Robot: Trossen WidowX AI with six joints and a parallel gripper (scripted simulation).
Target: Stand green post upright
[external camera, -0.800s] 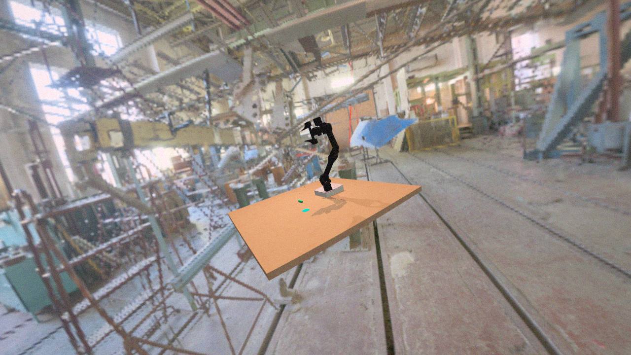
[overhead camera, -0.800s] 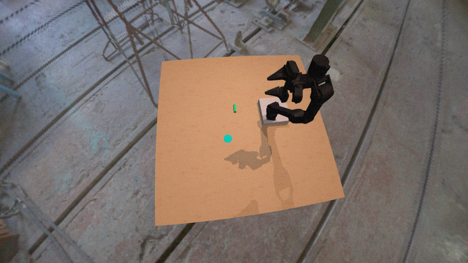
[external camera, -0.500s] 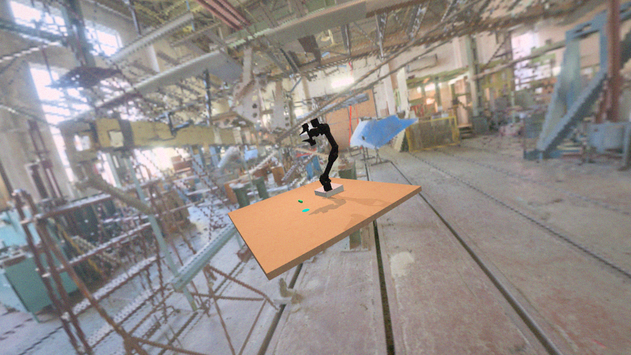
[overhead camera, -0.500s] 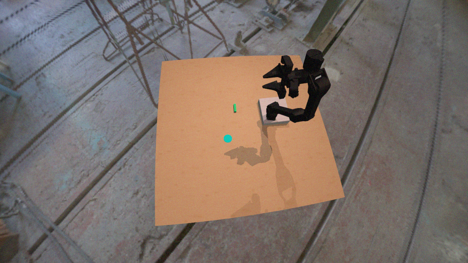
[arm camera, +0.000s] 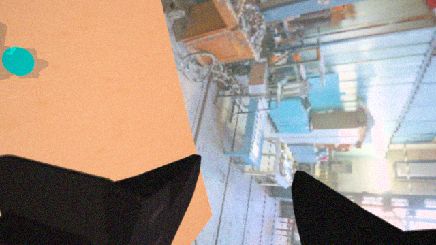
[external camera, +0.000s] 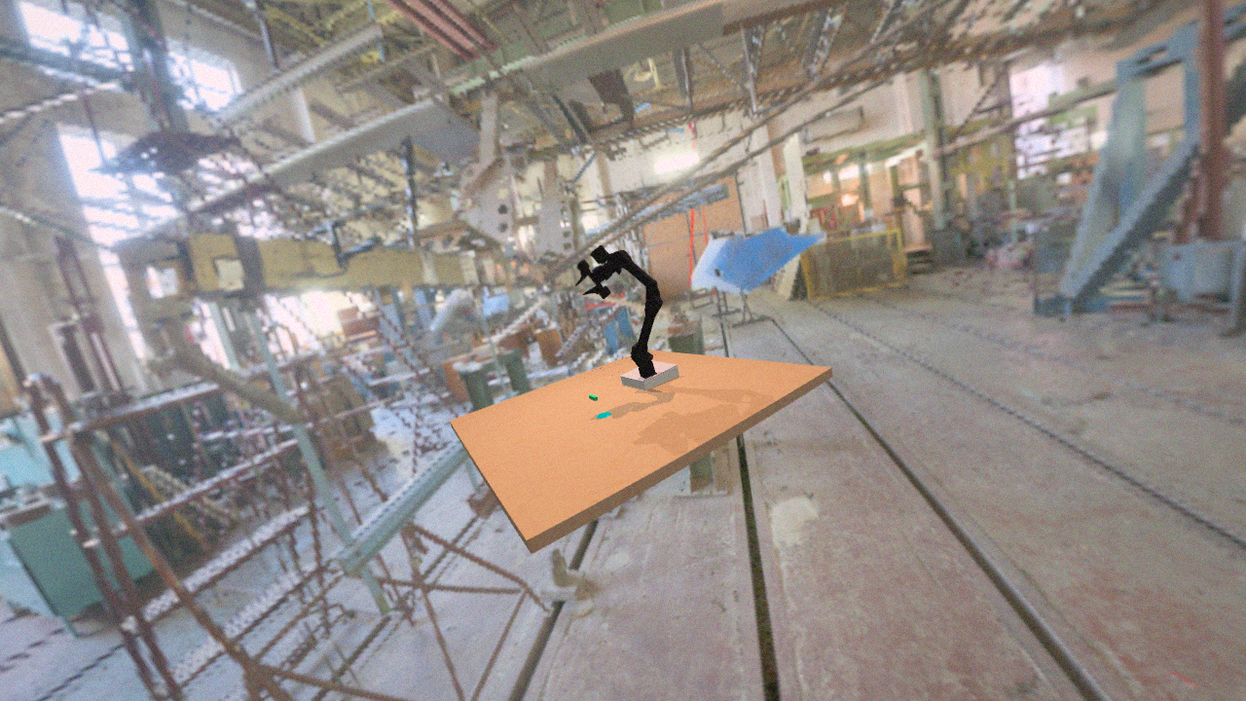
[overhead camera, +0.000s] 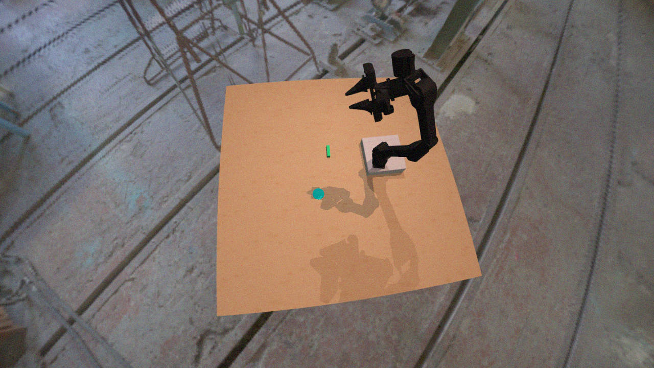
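The green post (overhead camera: pixel 327 151) (external camera: pixel 593 397) lies on its side on the wooden table top. The cyan circle (overhead camera: pixel 318 193) (external camera: pixel 604 416) (arm camera: pixel 18 61) is a flat disc on the table, a short way from the post; the arm's shadow falls across it. My gripper (overhead camera: pixel 347 100) (external camera: pixel 581 288) (arm camera: pixel 246 171) is open and empty, with a gap between its fingertips. It is high above the table, well away from the post, and its fingers point outward rather than down. The post is not in the wrist view.
The arm's base stands on a pale block (overhead camera: pixel 388 170) (external camera: pixel 650 375) on the table (overhead camera: pixel 265 256) (external camera: pixel 539 470) (arm camera: pixel 102 112). The arm's shadows lie across the table. The table's edges show in the top and exterior views, and one edge shows in the wrist view.
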